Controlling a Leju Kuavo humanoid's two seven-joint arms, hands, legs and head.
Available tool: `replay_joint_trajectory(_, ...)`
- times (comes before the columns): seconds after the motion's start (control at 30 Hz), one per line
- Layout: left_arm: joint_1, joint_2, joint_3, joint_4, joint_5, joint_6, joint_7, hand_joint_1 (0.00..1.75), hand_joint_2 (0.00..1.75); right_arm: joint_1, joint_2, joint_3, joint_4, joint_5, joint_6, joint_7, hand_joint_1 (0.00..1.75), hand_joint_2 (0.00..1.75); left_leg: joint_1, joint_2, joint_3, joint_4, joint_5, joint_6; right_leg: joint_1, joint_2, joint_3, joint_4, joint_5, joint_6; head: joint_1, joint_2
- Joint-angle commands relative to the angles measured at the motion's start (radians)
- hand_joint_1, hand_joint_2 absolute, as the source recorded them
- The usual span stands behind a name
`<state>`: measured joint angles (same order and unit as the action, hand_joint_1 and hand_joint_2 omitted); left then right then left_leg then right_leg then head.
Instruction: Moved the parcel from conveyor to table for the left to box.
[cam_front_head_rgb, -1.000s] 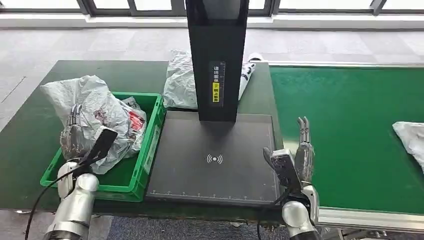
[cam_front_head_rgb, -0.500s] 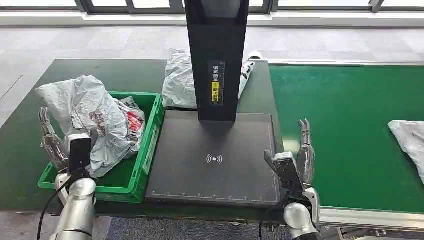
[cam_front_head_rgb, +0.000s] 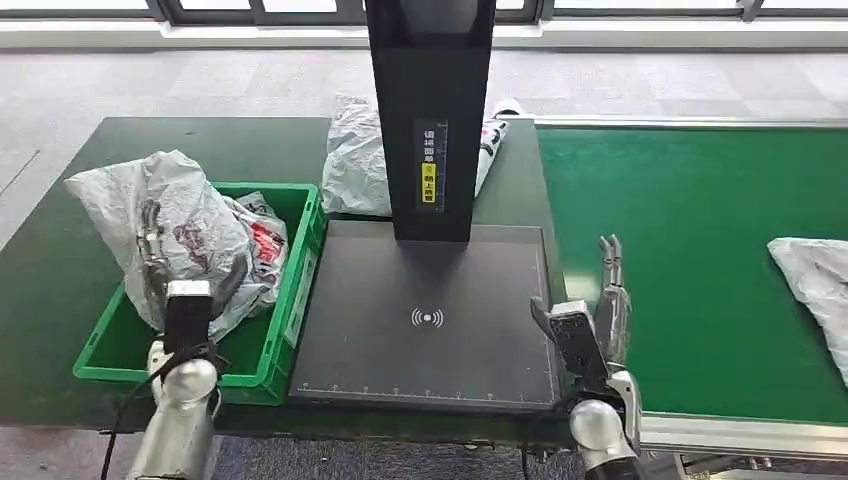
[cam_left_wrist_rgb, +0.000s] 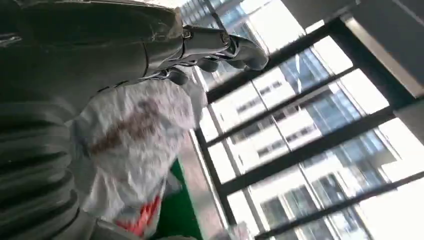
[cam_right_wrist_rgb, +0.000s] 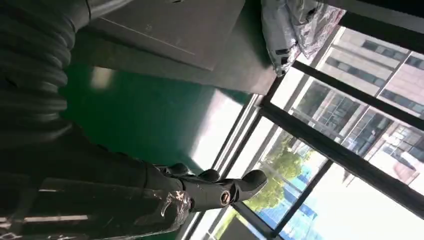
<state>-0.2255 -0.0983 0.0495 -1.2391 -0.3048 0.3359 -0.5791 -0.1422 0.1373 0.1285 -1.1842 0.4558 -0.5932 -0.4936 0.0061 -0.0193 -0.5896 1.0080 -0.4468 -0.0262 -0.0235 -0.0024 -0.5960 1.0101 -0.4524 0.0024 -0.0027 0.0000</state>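
Note:
A crumpled white parcel (cam_front_head_rgb: 190, 220) with red print lies in the green bin (cam_front_head_rgb: 262, 368) on the left of the table, bulging over the bin's far-left rim. My left hand (cam_front_head_rgb: 160, 268) stands upright against its near side, fingers straight and apart; in the left wrist view the fingers (cam_left_wrist_rgb: 210, 42) stretch out beside the parcel (cam_left_wrist_rgb: 140, 135) without closing on it. My right hand (cam_front_head_rgb: 602, 312) is open, fingers pointing up, at the seam between the scanner plate and the conveyor, holding nothing. The right wrist view shows this hand (cam_right_wrist_rgb: 195, 192) empty.
A dark scanner plate (cam_front_head_rgb: 430, 350) with a black post (cam_front_head_rgb: 430, 110) fills the table's middle. A second white parcel (cam_front_head_rgb: 350, 160) lies behind the post. Another white parcel (cam_front_head_rgb: 815, 275) lies on the green conveyor (cam_front_head_rgb: 690, 240) at the far right.
My left hand swung out to the left of the bin, off the parcel, then came back against the parcel's near side. The conveyor parcel has slid slightly left. The right hand has barely moved.

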Motion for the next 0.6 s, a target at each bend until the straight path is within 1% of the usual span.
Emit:
replay_joint_trajectory(0.03, -0.074, -0.035, -0.273, 0.137, -0.003, -0.104, -0.011, 0.00, 1.75, -0.157, -0.032, 0.094, 0.259, -0.005, 0.004, -0.011, 0.00, 1.75, 0.001, 0.001, 0.000, -0.001, 0.002, 0.001, 0.001, -0.001, 0.001, -0.003, 0.003, -0.001, 0.000, 0.000)
replay_joint_trajectory(0.1, -0.109, -0.054, -0.324, 0.197, -0.028, -0.113, -0.022, 0.00, 1.75, -0.207, -0.024, 0.107, 0.330, -0.011, -0.005, -0.028, 0.00, 1.75, 0.001, 0.000, -0.001, -0.001, 0.002, 0.001, 0.001, -0.002, 0.000, -0.002, 0.003, 0.000, 0.000, 0.000)
replay_joint_trajectory(0.17, -0.143, -0.074, -0.363, 0.246, -0.022, -0.148, -0.020, 0.00, 1.75, -0.255, -0.019, 0.116, 0.384, -0.031, 0.004, -0.032, 0.00, 1.75, 0.001, 0.001, -0.001, 0.000, 0.003, 0.001, 0.001, -0.001, -0.001, -0.002, 0.004, 0.000, 0.000, 0.000)
replay_joint_trajectory(0.2, -0.167, -0.086, -0.374, 0.279, 0.002, -0.179, -0.016, 0.00, 1.75, -0.281, -0.020, 0.120, 0.419, -0.043, 0.008, -0.031, 0.00, 1.75, 0.000, -0.001, -0.001, 0.000, 0.002, 0.001, 0.001, -0.002, -0.001, 0.000, 0.003, 0.001, 0.000, 0.000)
replay_joint_trajectory(0.27, -0.202, -0.094, -0.404, 0.330, 0.001, -0.201, -0.002, 0.00, 1.75, -0.308, -0.018, 0.122, 0.449, -0.061, 0.012, -0.041, 0.00, 1.75, 0.001, 0.000, -0.002, 0.000, 0.003, 0.001, 0.001, -0.001, -0.001, -0.001, 0.004, 0.001, 0.000, 0.000)
replay_joint_trajectory(0.33, -0.234, -0.100, -0.440, 0.386, -0.024, -0.210, 0.021, 0.00, 1.75, -0.318, -0.017, 0.126, 0.461, -0.064, 0.010, -0.039, 0.00, 1.75, 0.000, 0.000, -0.002, 0.000, 0.003, 0.001, 0.001, -0.001, -0.001, -0.001, 0.005, 0.001, 0.000, 0.000)
replay_joint_trajectory(0.53, -0.237, -0.100, -0.442, 0.400, -0.024, -0.204, 0.017, 0.00, 1.75, -0.311, -0.019, 0.131, 0.455, -0.066, 0.007, -0.039, 0.00, 1.75, 0.000, 0.002, -0.001, 0.000, 0.003, 0.000, 0.001, 0.002, -0.001, -0.001, 0.005, 0.001, 0.000, 0.000)
replay_joint_trajectory(0.6, -0.246, -0.113, -0.449, 0.440, -0.005, -0.256, 0.046, 0.00, 1.75, -0.291, -0.014, 0.129, 0.435, -0.076, 0.020, -0.028, 0.00, 1.75, 0.001, 0.003, 0.000, -0.001, 0.003, 0.001, 0.001, 0.002, 0.000, -0.003, 0.006, 0.000, 0.000, 0.000)
